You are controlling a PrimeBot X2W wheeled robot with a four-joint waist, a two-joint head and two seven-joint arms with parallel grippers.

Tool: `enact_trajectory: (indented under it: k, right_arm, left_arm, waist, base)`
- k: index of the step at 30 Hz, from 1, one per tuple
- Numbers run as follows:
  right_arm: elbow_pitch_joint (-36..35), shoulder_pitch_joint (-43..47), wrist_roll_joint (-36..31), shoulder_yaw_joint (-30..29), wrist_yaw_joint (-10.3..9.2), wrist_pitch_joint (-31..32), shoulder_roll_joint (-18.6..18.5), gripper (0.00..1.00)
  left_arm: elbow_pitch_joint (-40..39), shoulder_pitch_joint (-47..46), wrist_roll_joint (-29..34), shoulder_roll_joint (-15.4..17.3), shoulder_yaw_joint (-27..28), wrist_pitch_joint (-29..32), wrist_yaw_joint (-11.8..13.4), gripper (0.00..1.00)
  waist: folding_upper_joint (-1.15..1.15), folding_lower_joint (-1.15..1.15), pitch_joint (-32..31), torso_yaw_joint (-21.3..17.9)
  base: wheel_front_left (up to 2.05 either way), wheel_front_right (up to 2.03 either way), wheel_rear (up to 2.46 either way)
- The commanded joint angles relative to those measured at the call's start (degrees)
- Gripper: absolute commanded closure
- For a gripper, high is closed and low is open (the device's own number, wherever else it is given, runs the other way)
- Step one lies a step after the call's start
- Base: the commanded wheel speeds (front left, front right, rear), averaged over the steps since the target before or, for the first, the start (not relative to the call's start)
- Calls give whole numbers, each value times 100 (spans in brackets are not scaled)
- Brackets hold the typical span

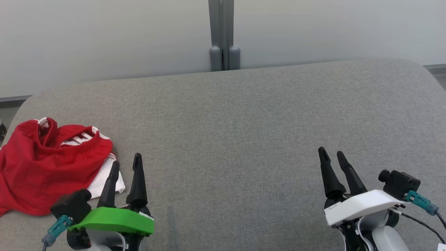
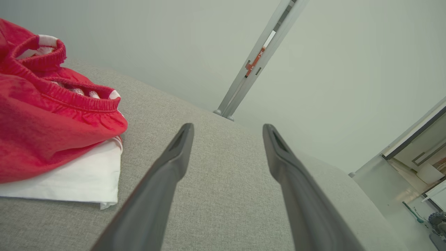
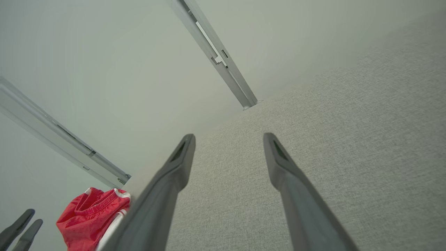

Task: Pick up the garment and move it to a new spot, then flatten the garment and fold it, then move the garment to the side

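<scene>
L gripper (image 1: 126, 160): jaws wide, empty, fingers just beside the garment (image 1: 41, 167) at its near-right edge. R gripper (image 1: 331, 152): also wide and empty, well apart from garment, off to its right.

Garment = red crumpled heap, elastic waistband (image 2: 83, 101) on top, white layer (image 2: 80, 177) poking out underneath on the side facing my L fingers. Can't tell if the white is the same piece. It lies on the grey padded surface (image 1: 244, 122).

Step, my read: very start, pick not begun, nothing lifted; flatten/fold/move-aside all to come.

Next move prob needs L to swing over the garment, drop onto a bunched ridge and pinch thru red + white so both come along. R too far from garment to help for now.

Views:
- Head cam makes L finger look overlapped w/ the white edge; L wrist cam shows a gap there, plus waistband gathers close up.
- R wrist cam has garment small, L gripper (image 3: 35, 215) beside it.
- Head cam gives spacing of both grippers vs garment.
</scene>
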Motion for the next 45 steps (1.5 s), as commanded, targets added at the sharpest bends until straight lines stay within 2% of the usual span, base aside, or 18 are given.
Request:
enact_trajectory:
  k: [1, 19, 35, 45]
  right_arm:
    - [-95, -2, -192, 26, 14, -60, -30, 0]
    - [-214, 86, -1163, 5, 16, -322, -38, 0]
    - [-296, 82, -1858, 68, 17, -527, -45, 0]
    - [-315, 122, -2250, 104, 16, -648, -47, 0]
  left_arm:
    - [-93, 14, 202, 41, -38, -55, 7, 0]
    - [-212, 109, 1249, 50, -279, -321, 74, 0]
    - [-206, 160, 1739, 55, -295, -525, -205, 0]
    - [-155, 181, 2191, 58, -349, -640, -153, 0]
  waist:
    - [0, 0, -11, -2]
    - [0, 0, -72, -1]
    - [0, 0, -25, -11]
    - [0, 0, -49, -22]
  base:
    - [0, 0, 0]
    - [0, 0, 0]
    - [0, 0, 0]
    - [0, 0, 0]
